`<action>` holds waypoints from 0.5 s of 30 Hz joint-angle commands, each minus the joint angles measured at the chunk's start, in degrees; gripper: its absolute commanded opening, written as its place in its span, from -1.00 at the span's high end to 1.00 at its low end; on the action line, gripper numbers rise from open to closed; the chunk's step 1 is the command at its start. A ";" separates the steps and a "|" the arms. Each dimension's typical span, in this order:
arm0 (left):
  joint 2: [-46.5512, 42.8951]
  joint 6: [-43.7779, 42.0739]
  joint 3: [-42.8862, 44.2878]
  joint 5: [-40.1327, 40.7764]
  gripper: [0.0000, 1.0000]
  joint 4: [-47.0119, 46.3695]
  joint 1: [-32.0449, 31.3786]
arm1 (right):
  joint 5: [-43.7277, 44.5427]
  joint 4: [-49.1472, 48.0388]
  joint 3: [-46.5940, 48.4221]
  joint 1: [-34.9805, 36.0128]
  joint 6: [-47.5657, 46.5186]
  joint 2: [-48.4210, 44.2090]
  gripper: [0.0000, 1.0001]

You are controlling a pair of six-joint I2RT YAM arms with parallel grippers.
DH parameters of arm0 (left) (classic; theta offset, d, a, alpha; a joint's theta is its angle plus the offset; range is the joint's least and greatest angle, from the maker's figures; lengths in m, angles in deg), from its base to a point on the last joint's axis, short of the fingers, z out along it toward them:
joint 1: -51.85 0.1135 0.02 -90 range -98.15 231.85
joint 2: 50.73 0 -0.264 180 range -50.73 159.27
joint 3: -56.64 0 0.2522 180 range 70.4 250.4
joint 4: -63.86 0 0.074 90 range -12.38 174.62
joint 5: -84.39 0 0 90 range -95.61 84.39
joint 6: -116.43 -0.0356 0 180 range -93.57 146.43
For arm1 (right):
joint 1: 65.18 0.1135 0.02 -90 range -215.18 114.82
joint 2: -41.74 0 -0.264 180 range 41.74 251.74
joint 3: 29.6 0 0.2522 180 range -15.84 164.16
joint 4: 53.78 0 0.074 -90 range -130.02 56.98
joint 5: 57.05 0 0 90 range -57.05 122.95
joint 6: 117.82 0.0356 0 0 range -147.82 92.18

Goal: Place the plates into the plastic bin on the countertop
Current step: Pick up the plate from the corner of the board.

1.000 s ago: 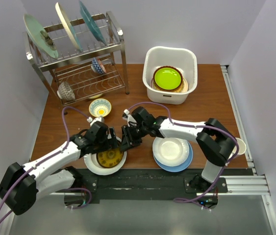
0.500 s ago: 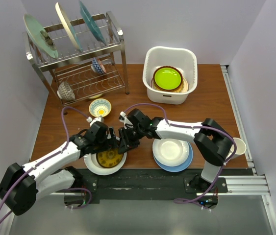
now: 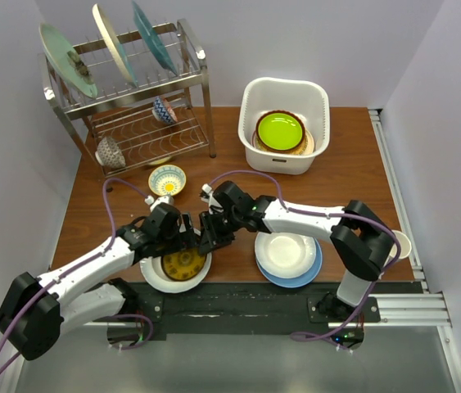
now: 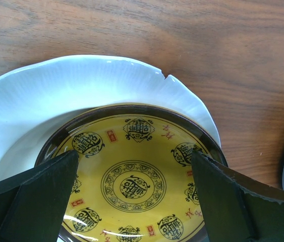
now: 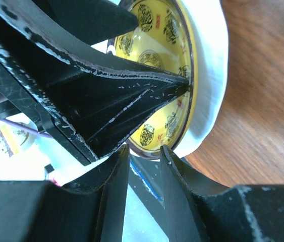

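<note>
A yellow patterned plate with a dark brown rim (image 3: 183,264) lies on a white scalloped plate (image 3: 158,278) at the table's near edge. My left gripper (image 3: 187,237) is open wide over it, and in the left wrist view (image 4: 134,201) its fingers straddle the yellow plate (image 4: 134,181). My right gripper (image 3: 212,237) is at the plate's right rim with its jaws narrowly apart and nothing between them (image 5: 144,148). The rim (image 5: 182,126) lies just past its tips. The white plastic bin (image 3: 250,90) at the back holds a stack with a lime green plate (image 3: 280,129) on top.
A white plate (image 3: 286,250) on a blue plate (image 3: 310,273) sits right of the grippers. A steel wire rack (image 3: 197,78) with standing plates is at the back left, a small patterned bowl (image 3: 167,179) in front of it. A cream cup (image 3: 401,243) stands far right.
My right gripper has shifted a little to the left, closer to the yellow plate's rim and the left gripper. The left arm has barely moved.
</note>
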 commanded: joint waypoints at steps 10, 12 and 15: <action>1.13 -1.12 -1.75 -0.20 -0.99 0.18 -0.16 | 7.90 5.44 0.59 0.19 -3.00 -2.87 0.22; 1.22 -1.21 -1.83 -0.28 -0.99 0.09 -0.16 | 8.00 4.57 0.07 0.11 -2.74 -2.78 0.21; 1.13 -1.30 -1.75 -0.28 -0.99 0.18 -0.16 | 7.30 2.20 -0.81 0.19 -1.87 -2.08 0.21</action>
